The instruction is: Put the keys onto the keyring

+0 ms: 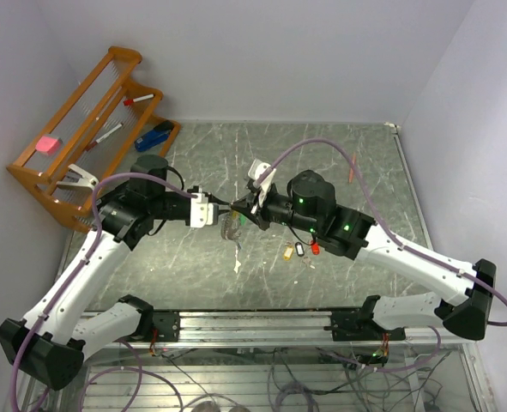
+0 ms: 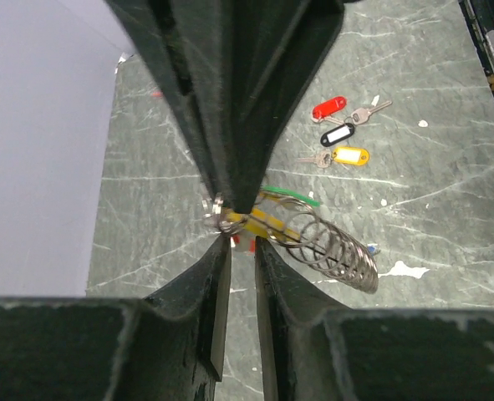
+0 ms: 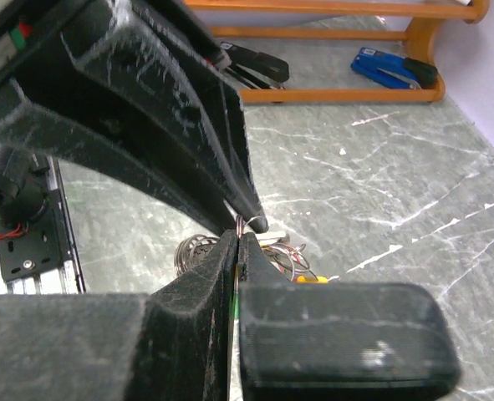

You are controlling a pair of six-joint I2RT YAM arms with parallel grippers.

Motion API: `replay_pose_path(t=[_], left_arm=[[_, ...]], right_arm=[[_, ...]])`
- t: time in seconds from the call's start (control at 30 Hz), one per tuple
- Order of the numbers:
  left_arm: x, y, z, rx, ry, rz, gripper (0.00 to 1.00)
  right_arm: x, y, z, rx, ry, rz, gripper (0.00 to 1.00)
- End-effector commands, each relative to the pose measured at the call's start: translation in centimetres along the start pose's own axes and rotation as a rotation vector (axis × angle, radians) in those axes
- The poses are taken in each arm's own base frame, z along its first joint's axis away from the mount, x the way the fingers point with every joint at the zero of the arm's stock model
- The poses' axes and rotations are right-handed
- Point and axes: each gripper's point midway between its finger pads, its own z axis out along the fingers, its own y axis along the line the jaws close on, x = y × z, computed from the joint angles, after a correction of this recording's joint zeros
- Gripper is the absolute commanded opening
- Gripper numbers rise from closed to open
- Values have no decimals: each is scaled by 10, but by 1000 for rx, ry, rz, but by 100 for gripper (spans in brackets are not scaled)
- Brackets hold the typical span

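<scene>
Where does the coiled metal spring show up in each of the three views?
Top external: the spring is near the centre, slightly left.
Left wrist: right of centre, stretching toward the lower right.
Right wrist: left of centre, partly hidden behind the right gripper.
Shared landmark: the right gripper's shut tips, beside the spring in every view.

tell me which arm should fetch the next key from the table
Right, probably, once the left gripper has taken over the keyring: the right fingers are shut on the keyring, so that arm must hold for now, while the left fingers stand slightly apart and the loose keys lie on the right arm's side.
</scene>
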Motion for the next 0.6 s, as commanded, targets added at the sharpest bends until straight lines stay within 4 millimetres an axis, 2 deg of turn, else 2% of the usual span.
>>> replay_pose_path(t=[0.0,0.3,0.57], left_arm=[[-25,24,-6,-62,-32,52,28],[-34,23,-9,-56,-50,47,28],[-29,20,-12,-53,-19,41,27]], right_arm=[[-23,3,-10,-8,-112,-27,0],[-24,4,-11,-20,-116,-49,0],[-22,1,-11,-4,-104,-58,0]])
